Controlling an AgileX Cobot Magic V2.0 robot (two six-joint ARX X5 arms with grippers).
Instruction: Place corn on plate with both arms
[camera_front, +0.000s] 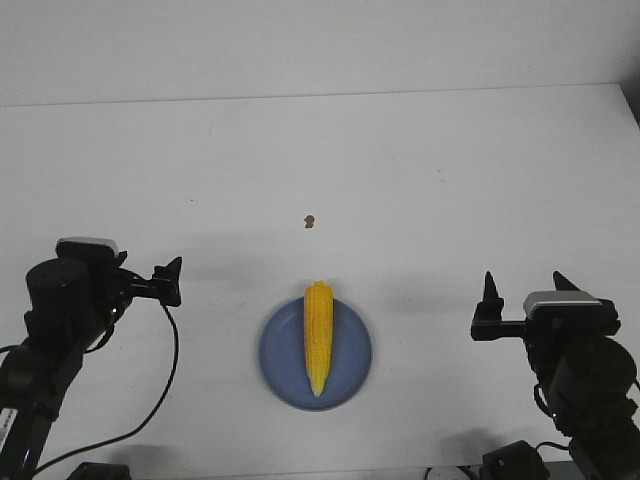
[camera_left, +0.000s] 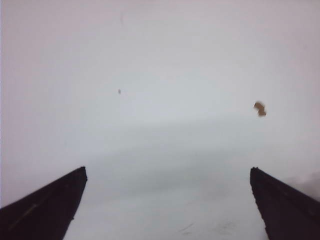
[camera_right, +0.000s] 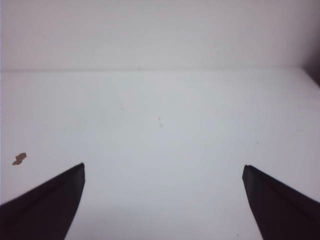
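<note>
Left gripper (camera_front: 170, 277): jaws spread wide, empty, only bare tabletop (camera_front: 420, 170) between the fingers in the left wrist view. Right gripper (camera_front: 525, 288): likewise spread, nothing pinched, both pointed tips up and apart.

Corn (camera_front: 318, 336) between the two grippers, well apart from each, lying lengthwise across the plate (camera_front: 280, 355). Tapered tip toward the robot, blunt end reaching the far rim and perhaps just over it. Plate flat on the tabletop, roughly midway between the arms.

Judgement: placement looks done, step in hand looks like clearing away or parking. To do well:
- keep both grippers wide and lifted, no sweep inward toward the plate rim;
- move each arm outward and back on its own side, away from the corn;
- avoid any nudge to the plate, since a round cob would likely roll off a shallow rim;
- mind the left arm's cable looping low on the tabletop, close to the plate's near-left side; possible snag or drag.

Other things: small brown speck (camera_front: 309, 221) on the tabletop ahead of both grippers, beyond the plate; also seen in both wrist views. Nature unclear, too small to tell. Not in the path of either arm. Nothing else standing between grippers and plate.
</note>
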